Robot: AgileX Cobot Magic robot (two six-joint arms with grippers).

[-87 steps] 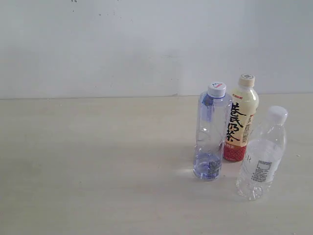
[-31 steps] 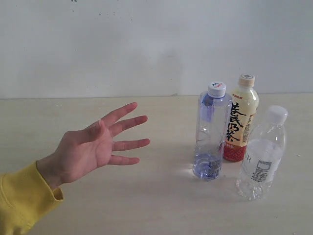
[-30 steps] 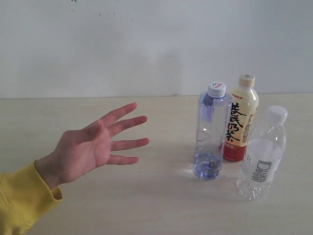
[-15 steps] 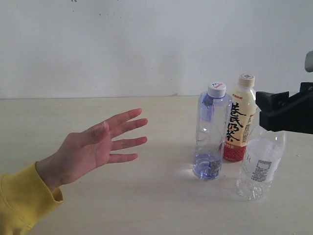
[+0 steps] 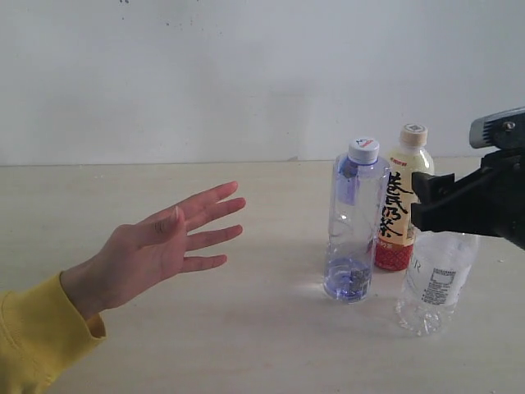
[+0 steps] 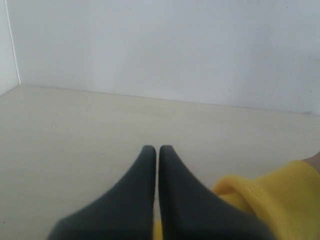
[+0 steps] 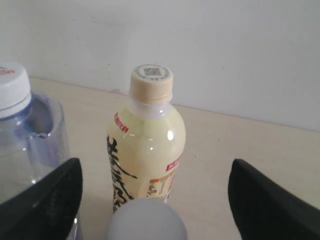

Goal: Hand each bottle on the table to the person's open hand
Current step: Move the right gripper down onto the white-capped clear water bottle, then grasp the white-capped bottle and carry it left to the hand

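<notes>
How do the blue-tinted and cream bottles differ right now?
The blue-tinted bottle is see-through with a white cap; the cream bottle is opaque, with black characters. Seen from the exterior, the blue-tinted bottle stands left of and nearer than the cream bottle. The open right gripper frames the cream bottle; the blue-tinted bottle sits beside one finger. Both stand upright, capped, on the table.
</notes>
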